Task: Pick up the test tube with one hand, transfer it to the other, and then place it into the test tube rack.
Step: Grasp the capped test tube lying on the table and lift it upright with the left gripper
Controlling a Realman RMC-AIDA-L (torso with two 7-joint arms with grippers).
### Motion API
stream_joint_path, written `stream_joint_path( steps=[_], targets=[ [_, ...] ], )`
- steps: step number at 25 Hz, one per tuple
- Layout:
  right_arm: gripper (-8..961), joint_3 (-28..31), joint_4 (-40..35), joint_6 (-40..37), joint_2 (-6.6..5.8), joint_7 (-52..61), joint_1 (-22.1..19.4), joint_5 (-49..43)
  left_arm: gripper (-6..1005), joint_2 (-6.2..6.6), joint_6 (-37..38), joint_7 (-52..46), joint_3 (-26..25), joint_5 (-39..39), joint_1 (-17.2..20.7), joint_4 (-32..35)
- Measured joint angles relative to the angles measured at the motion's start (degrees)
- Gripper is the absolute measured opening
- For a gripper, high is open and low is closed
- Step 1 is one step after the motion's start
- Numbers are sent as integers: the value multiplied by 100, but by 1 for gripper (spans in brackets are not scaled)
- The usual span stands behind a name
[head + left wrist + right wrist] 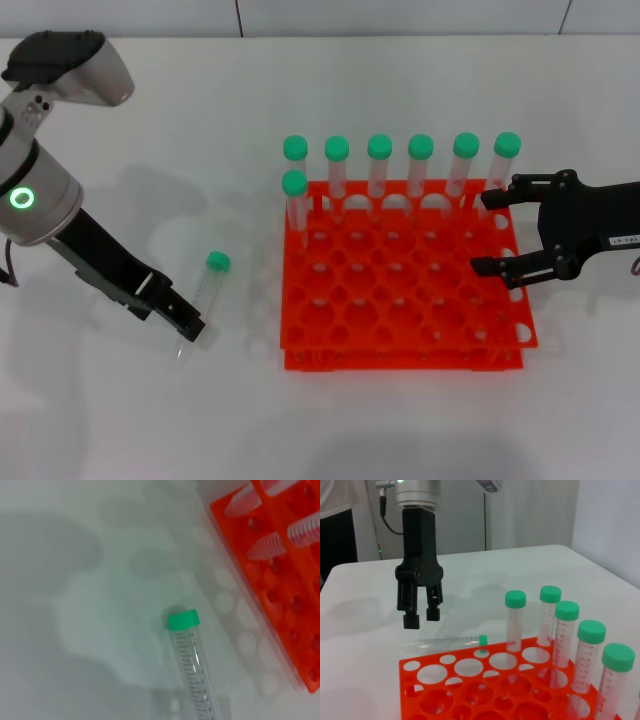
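Note:
The test tube, clear with a green cap, lies on the white table left of the test tube rack; it also shows in the left wrist view and the right wrist view. My left gripper, the unlabelled black claw, hovers just above the tube's pointed end, fingers apart and holding nothing. My right gripper, with the white label, stands open over the rack's right edge, empty.
Several green-capped tubes stand in the orange-red rack's back row, plus one in the second row at the left. The rack has many free holes. Bare table surrounds the lying tube.

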Motion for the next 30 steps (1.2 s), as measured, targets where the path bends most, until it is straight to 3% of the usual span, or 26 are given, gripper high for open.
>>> stream_joint_path(
  steps=[11, 30],
  targets=[
    [856, 0, 9, -43, 35, -111, -9, -3, 790, -66, -65, -375, 284, 8, -47, -70],
    [856, 7, 74, -169, 78, -224, -53, 22, 787, -108, -194, -455, 282, 135, -91, -153]
  ],
)
